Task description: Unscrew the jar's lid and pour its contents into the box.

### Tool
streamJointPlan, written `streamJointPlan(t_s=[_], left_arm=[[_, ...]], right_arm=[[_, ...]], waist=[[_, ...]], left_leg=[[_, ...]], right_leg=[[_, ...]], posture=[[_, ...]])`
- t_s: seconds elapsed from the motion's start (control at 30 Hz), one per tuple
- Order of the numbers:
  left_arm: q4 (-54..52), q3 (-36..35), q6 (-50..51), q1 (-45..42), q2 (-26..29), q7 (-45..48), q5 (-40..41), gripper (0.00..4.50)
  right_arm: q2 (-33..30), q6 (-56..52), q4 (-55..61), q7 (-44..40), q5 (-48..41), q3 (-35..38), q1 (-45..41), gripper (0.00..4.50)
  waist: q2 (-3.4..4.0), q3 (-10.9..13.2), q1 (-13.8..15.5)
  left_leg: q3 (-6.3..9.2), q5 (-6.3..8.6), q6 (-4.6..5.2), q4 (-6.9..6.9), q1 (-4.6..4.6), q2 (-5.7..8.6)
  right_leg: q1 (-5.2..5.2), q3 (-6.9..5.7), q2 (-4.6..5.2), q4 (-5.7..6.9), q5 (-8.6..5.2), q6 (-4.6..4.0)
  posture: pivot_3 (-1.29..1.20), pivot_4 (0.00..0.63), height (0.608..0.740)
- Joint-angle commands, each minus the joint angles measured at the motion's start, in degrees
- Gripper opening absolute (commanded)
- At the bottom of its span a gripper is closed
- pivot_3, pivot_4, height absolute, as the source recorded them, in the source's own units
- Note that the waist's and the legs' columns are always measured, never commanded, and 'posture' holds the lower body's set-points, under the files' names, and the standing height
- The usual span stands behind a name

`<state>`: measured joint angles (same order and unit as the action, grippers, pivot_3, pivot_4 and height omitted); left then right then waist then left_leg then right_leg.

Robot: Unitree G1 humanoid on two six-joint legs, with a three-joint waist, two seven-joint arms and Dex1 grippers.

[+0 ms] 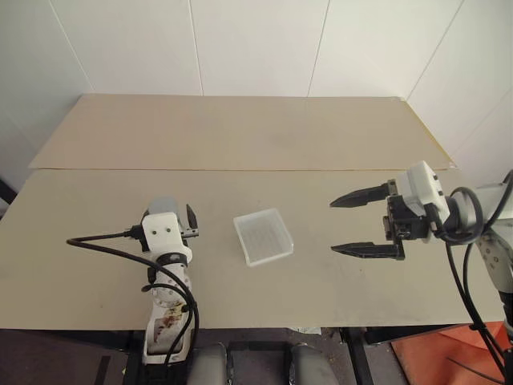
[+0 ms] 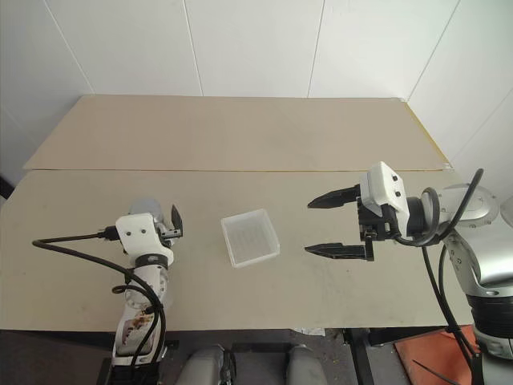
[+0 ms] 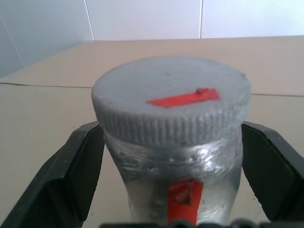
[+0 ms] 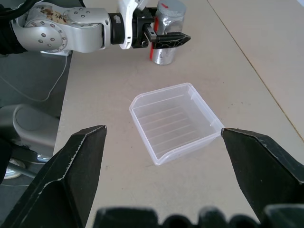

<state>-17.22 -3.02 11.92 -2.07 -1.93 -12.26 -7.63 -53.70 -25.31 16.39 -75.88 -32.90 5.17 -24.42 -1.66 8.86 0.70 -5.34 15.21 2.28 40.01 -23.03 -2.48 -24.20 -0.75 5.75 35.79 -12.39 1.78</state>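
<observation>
Left wrist view brings the jar (image 3: 178, 190) up close between the left gripper (image 3: 173, 156) fingers, which flank its sides without clearly pressing; the grey lid (image 3: 172, 97) is still on. Overhead, the box (image 1: 263, 237) sits mid-table (image 1: 240, 128), and the right gripper (image 1: 357, 224) hovers beside it, jaws spread wide, empty.

One jar (image 4: 165, 35), one lid (image 3: 172, 99) on it, far left. One box (image 1: 263, 236) mid-table. Two grippers: left gripper (image 4: 161, 40), right gripper (image 2: 329, 224). One table (image 1: 240, 128), two boards.
</observation>
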Motion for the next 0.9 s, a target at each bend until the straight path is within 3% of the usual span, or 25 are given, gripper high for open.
streamJointPlan(t_s=[0.03,0.2,0.4,0.67,0.8,0.9], left_arm=[[0.1,-0.1,-2.1,-1.8,0.5,0.2,-0.3,3.54],[0.7,-0.2,-3.3,-2.9,1.9,1.3,-0.3,2.06],[0.4,-1.5,-2.4,-6.2,8.6,11.9,6.0,2.03],[2.3,-7.4,17.1,-17.2,30.9,46.9,34.0,2.03],[8.7,-6.7,24.7,-25.3,38.9,60.2,42.1,2.03],[13.4,-4.0,25.1,-31.1,42.0,71.8,44.7,2.03]], right_arm=[[-0.2,0.7,0.9,0.9,-1.0,2.1,-0.5,4.5],[0.2,0.8,2.1,1.5,-1.5,2.0,0.3,4.5],[4.7,-0.4,4.9,6.4,-3.1,0.9,-0.9,4.5],[17.0,-6.9,3.7,21.6,-1.5,-5.1,-13.0,4.5],[22.1,-10.1,2.6,26.0,-1.0,-8.4,-18.6,4.5],[27.3,-13.1,1.3,30.3,-0.6,-11.0,-23.2,4.5]], waist=[[0.0,0.0,0.0],[0.0,0.0,0.0],[0.0,0.0,0.0],[0.01,0.0,-0.8],[0.02,0.0,-0.7],[0.03,0.0,-0.8]], left_leg=[[0.0,0.0,0.0,0.0,0.0,0.0],[0.0,0.0,0.0,0.0,-0.03,0.01],[0.0,0.0,-0.01,0.02,-0.02,-0.02],[-0.01,-0.11,-0.19,0.01,-0.08,-0.17],[0.0,-0.13,-0.22,-0.03,-0.11,-0.17],[-0.07,-0.15,-0.25,-0.02,-0.16,-0.16]], right_leg=[[0.0,0.0,0.0,0.0,0.0,0.0],[-0.01,0.0,0.0,-0.01,0.0,0.01],[-0.03,-0.01,-0.05,0.02,0.03,-0.02],[-0.19,-0.05,-0.25,0.14,0.08,-0.1],[-0.2,-0.1,-0.28,0.08,0.07,-0.1],[-0.23,-0.13,-0.3,0.08,0.08,-0.11]], posture=[[0.0,0.15,0.74],[0.0,0.15,0.74],[0.0,0.15,0.74],[0.0,0.15,0.74],[0.0,0.15,0.74],[0.0,0.15,0.74]])
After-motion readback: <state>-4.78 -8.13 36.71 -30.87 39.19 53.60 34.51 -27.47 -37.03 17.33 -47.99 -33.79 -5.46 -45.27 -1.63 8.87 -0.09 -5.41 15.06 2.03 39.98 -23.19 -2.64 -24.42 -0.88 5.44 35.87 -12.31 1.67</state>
